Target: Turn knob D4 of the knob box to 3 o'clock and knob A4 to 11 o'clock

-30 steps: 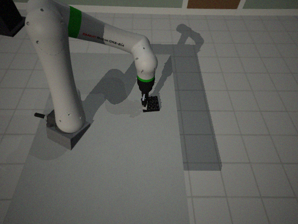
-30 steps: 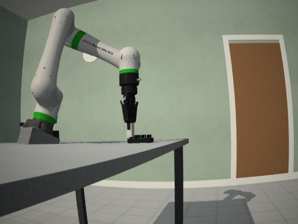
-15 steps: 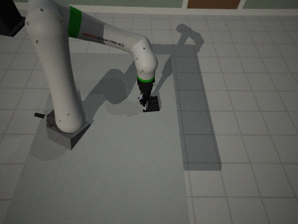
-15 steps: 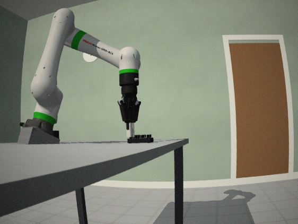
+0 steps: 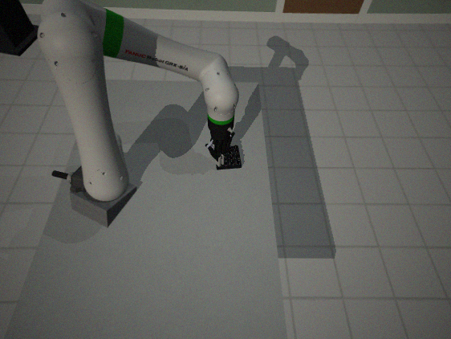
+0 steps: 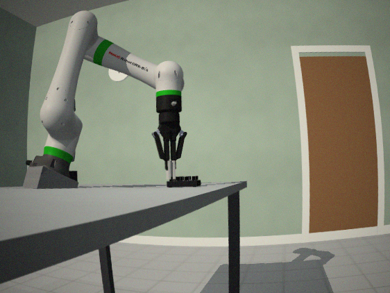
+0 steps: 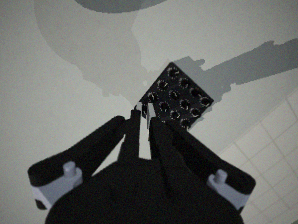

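Knob box [image 5: 232, 157] sits flat on the grey table [image 6: 104, 208], near its far right edge, well away from the arm's base [image 5: 105, 214]. Gripper [image 6: 170, 173] hangs straight down over the box's left corner as seen from the side, fingers narrow, almost together, and clamped on a corner knob. Key relation: tool axis is vertical, in line with the knob's own axis, so my guess is the next move is just wrist rotation, no sideways travel.

In the wrist view the box [image 7: 179, 98] looks diamond-turned, with the fingertips at its left corner. The gripped knob is hidden behind the fingers. Printed names, marks and white lines are too small and blurred to read, so I can't say whether this is D4 or A4. Socket side not visible.
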You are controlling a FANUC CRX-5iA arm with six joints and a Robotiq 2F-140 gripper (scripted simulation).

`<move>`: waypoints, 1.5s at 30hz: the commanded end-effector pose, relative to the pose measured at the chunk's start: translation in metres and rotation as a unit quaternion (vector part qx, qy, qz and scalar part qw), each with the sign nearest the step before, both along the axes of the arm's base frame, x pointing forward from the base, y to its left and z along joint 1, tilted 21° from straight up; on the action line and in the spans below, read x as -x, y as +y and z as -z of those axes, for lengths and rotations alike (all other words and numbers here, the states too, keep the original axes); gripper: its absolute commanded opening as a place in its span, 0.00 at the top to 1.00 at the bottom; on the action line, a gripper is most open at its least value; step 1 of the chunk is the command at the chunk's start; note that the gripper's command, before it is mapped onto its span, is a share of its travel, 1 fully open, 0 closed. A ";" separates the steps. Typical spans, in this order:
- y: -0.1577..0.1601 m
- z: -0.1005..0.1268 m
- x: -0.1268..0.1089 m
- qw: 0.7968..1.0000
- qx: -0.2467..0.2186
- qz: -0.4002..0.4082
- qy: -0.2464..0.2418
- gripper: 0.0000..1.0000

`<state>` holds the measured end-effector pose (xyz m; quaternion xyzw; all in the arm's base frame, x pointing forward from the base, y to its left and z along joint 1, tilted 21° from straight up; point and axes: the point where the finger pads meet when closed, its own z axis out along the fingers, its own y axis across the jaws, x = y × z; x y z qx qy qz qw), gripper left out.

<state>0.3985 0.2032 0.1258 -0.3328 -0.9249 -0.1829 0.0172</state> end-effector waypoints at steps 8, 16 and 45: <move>0.000 0.000 0.000 0.991 -0.007 0.126 0.044 0.95; 0.000 0.000 0.000 0.982 -0.013 0.180 0.064 0.95; 0.000 0.000 0.000 0.954 -0.023 0.281 0.101 0.95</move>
